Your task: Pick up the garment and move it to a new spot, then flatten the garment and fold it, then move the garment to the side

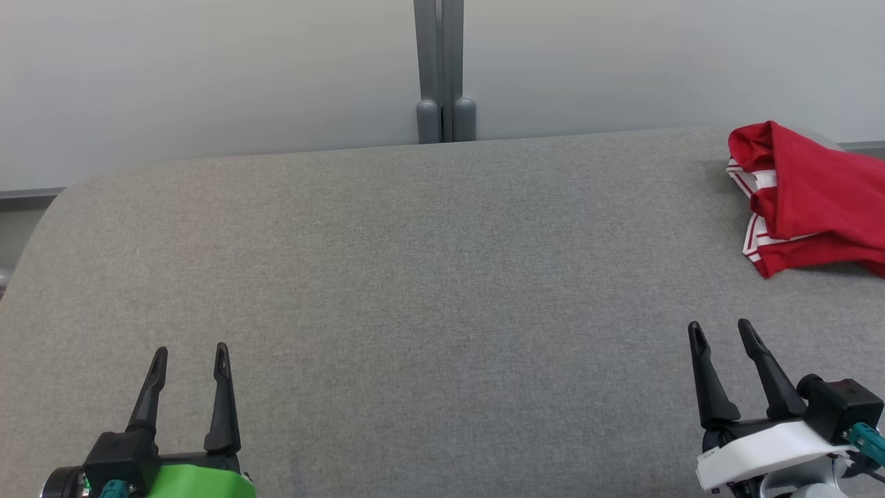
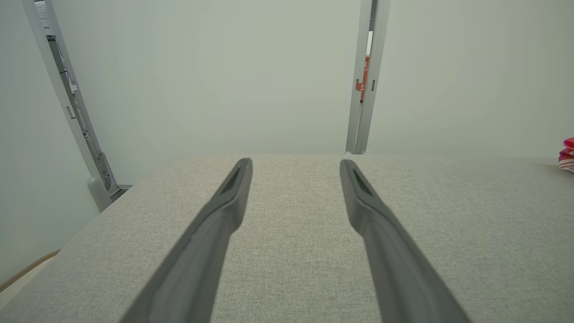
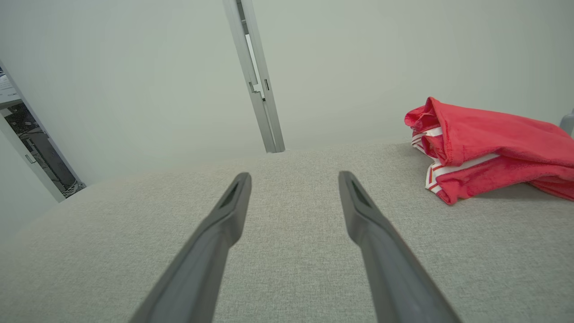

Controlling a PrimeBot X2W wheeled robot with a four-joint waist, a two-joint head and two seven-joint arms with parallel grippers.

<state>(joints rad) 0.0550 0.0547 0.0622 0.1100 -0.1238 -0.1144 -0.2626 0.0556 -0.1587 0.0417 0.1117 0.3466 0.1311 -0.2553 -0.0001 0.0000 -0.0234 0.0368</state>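
Desk (image 1: 442, 277): grey woven cloth top, rounded at the far-left corner. Pale wall panels (image 1: 207, 69) behind it. Grey upright post (image 1: 440, 69) at the panel seam, well beyond the tips and roughly midway between the two sets of jaws.

Left jaws: apart, spread wide, holding nothing. Dark fingers (image 1: 147, 394) pointing away over bare cloth, green housing (image 1: 200, 483) behind them. In the left wrist view, fingers (image 2: 224, 211) stretched out well above the desk. The tips do not touch the cloth.

Right jaws: likewise apart, holding nothing. Fingers (image 1: 706, 387) leaning a little to the left, white housing (image 1: 767, 449) behind them.

Garment (image 1: 809, 197): red with white striped trim, bunched in a loose heap on the desk. Ahead of the right jaws and off to their right, well apart from the tips. Far to the right of the left jaws, past the right jaws. Right part cut off by the picture edge in the head view.

Right wrist view: garment (image 3: 489, 148) beyond and to the right of the right-hand finger (image 3: 358, 211). Layers lapped over one another, striped edges on the side of the heap nearer the jaws.

Left wrist view: small red-and-white edge of the garment (image 2: 567, 154) at the far right, about level with the tips.
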